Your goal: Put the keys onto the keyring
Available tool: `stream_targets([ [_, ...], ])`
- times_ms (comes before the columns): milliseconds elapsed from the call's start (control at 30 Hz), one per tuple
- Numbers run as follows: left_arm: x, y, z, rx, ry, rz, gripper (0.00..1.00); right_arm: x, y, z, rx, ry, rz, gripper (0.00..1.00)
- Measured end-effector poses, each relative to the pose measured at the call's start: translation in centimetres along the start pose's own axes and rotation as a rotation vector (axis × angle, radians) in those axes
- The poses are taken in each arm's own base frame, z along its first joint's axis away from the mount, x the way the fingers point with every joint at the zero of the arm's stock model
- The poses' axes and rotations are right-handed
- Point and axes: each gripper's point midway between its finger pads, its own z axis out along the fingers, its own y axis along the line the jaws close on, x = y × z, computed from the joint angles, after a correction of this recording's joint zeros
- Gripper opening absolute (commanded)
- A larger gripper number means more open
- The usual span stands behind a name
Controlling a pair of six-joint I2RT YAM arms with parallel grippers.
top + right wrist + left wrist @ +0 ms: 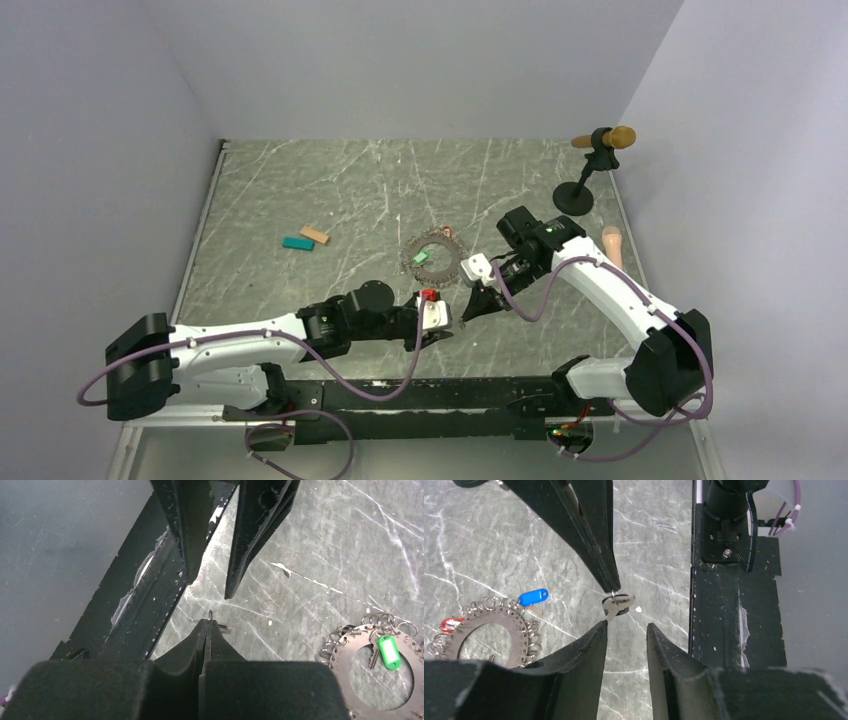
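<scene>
- The right fingers (198, 642) are pressed together, with no gap between them. At their very tips they pinch a small silver loop from which a black-headed key (618, 604) hangs.
- In the left wrist view those same tips come down from the top, and the key sits directly under them, its short silver blade pointing down-left.
- The left fingers (591, 647) stand apart with a clear gap. They grip nothing.
- The left fingertips point straight at the key. One tip is just beside the blade, though I cannot tell whether it touches. The other tip is a little off to the side.
- The key hangs well above the worktop (350, 190).
- The keyring (521, 637) lies flat on the worktop near both sets of fingers, on the side away from the arm bases. It is a dark ring plate edged with many small wire loops.
- A blue key (533, 597) lies at its outer rim and a red key (449, 625) at another part of the rim. A green key (389, 650) lies inside its central hole.
- A black rail (734, 630) runs along the near edge of the worktop, close beside the fingers.
- Well away to the left lie a teal block (298, 243) and a tan block (315, 235), touching at one corner.
- A black stand (573, 197) is at the far right.
</scene>
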Motion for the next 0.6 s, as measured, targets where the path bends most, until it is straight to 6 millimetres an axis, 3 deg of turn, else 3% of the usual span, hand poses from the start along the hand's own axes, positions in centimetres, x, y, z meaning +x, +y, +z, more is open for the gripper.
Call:
stream_targets([
  [367,0.0,0.8,1.4,-0.106,0.001,0.007,0.32,0.1,-0.8,0.1,0.030,-0.004,0.031,0.00],
  [600,-0.4,1.3,1.7,-0.140,-0.006,-0.003,0.02,0.0,-0.9,0.1,0.039,-0.006,0.035,0.00],
])
